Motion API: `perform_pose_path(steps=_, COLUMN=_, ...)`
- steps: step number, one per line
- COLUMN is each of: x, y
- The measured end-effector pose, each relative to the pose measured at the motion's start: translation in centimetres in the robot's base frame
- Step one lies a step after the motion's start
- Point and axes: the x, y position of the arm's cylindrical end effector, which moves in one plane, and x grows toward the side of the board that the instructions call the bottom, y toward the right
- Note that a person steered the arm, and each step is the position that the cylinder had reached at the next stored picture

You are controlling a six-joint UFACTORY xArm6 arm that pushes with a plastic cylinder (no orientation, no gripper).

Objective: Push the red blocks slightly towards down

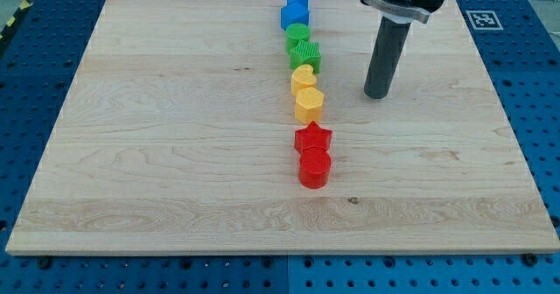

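A line of blocks runs down the middle of the wooden worktop (175, 154), and the two red ones sit at its lower end: a red star (313, 138) touching a round red block (314, 169) just below it. Bare wood lies between them and the view's bottom edge. Above them come two yellow blocks (306, 93), two green blocks (304, 47) and two blue blocks (296, 8). My tip (377, 94) rests right of the yellow pair, apart from every block; this end effector is a plain rod, with nothing to spread or pinch.

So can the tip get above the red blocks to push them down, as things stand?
Probably not. My tip sits to the view's right of the yellow blocks, apart from the column. The red star touches the yellow block above it, so there is no gap; I'd have to nudge in from the side.
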Motion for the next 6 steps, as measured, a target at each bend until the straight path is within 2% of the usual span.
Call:
perform_pose_path(steps=1, x=0.4, y=0.1)
perform_pose_path(steps=3, x=5.1, y=-0.6)
perform_pose_path(steps=6, x=7.4, y=-2.8)
